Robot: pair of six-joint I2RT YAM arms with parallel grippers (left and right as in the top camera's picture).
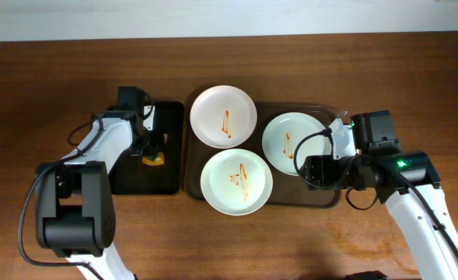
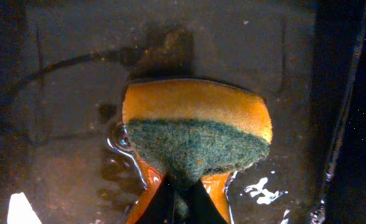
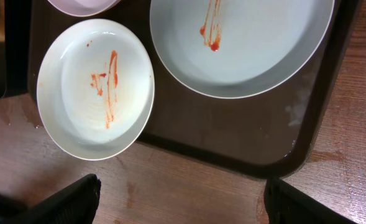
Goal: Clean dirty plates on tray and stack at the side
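The brown wooden tabletop [image 1: 236, 241] runs edge to edge. At nine o'clock sits a shallow black basin [image 1: 166, 167], its floor wet and glistening; a pale wall strip [image 1: 229, 15] at twelve.

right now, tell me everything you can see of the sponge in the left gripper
The sponge is orange foam with a dark green scouring layer facing the wrist camera. It looks wet. The left gripper pinches its middle, so the pad bows outward. It is over the wet black tray, with water pooled beside it; whether it rests on the tray floor I cannot tell. From overhead only a small orange patch shows beside the left arm.
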